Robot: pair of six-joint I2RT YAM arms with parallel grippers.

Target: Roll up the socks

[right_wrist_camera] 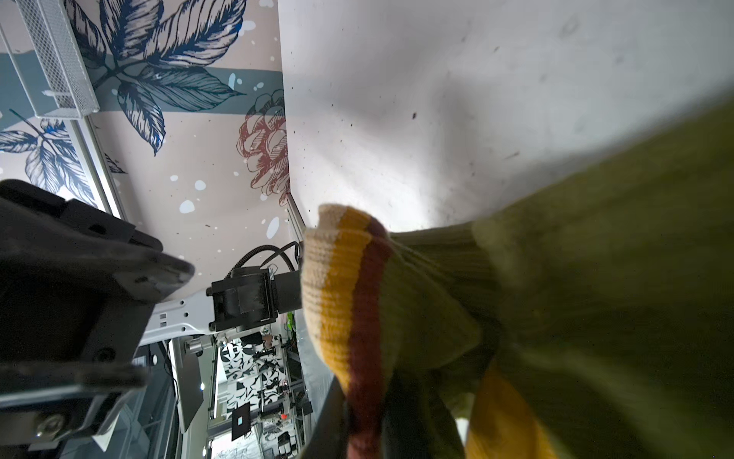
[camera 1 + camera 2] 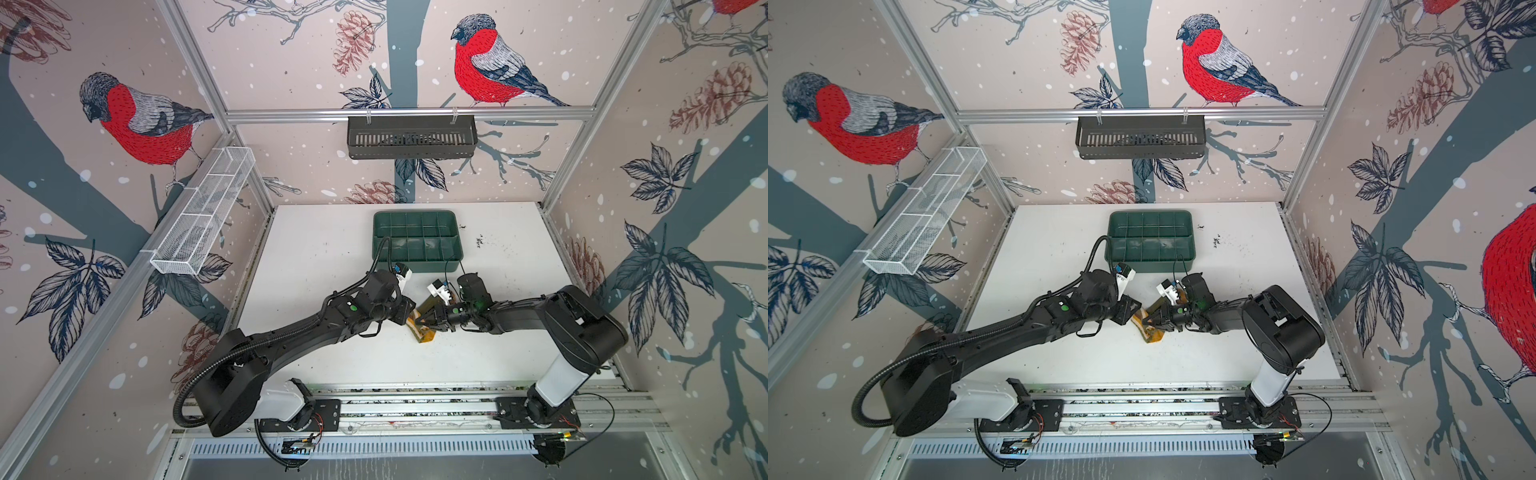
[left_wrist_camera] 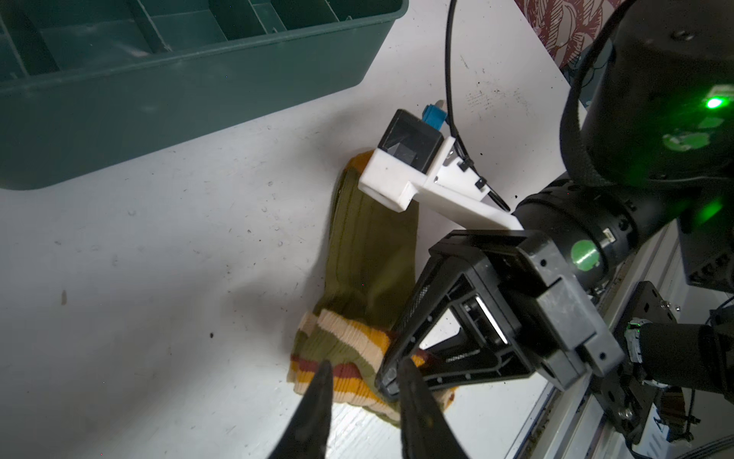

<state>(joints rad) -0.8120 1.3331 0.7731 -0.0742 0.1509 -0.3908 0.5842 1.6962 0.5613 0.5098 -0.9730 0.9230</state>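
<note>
A: Socks point(image 3: 369, 254), what do you see?

B: Olive knit, orange toe toward the green tray point(image 3: 190, 91), and cream, orange and brown bands at the cuff. They lie mid-table point(image 2: 316, 257), just in front of the tray and not touching it. I can't tell how many layers there are.

A: Same from above?

B: Yes, in both top views, but the socks point(image 2: 423, 330) point(image 2: 1152, 330) are mostly hidden under the two wrists.

A: Arms?

B: Both reach in from their own sides, wrists low, tips nearly meeting over the cuff end.

A: Fingers?

B: On my feed the right gripper point(image 3: 391, 381) is pinched onto the cuff edge. In its own wrist view the striped cuff point(image 1: 349, 302) is bunched up close to the lens. The left gripper point(image 3: 367, 369) has a narrow gap, with its tips over the stripes and nothing clamped.
</note>
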